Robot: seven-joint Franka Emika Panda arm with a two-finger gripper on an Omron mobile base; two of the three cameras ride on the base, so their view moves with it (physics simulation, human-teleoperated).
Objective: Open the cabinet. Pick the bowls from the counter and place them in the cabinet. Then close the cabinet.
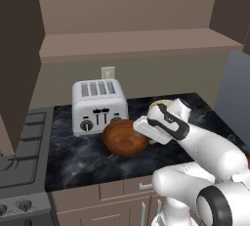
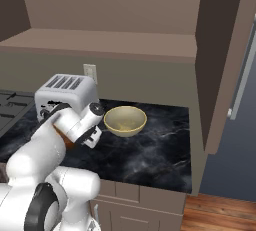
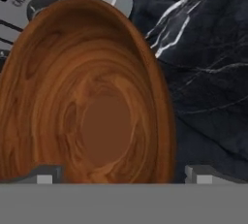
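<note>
— Glossy reddish-brown wooden bowl (image 1: 124, 138): where did it sit?
— On the black white-veined marble bench (image 1: 78, 156), just in front of the silver four-slot toaster (image 1: 98, 105).
— And the tool (image 3: 123, 174)?
— Spread wide, its tips (image 3: 44, 174) straddling the bowl's near side, pinching nothing.
— The pale cream-yellow round bowl (image 2: 125, 120)?
— Beside it on the bench, below the open brown wall cabinet (image 1: 136, 44).

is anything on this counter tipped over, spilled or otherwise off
Nothing stands out. The wooden bowl and the cream bowl both sit upright on the counter, with no spill or damage showing. The toaster stands square against the wall. The claw is open at the wooden bowl's rim.
</note>
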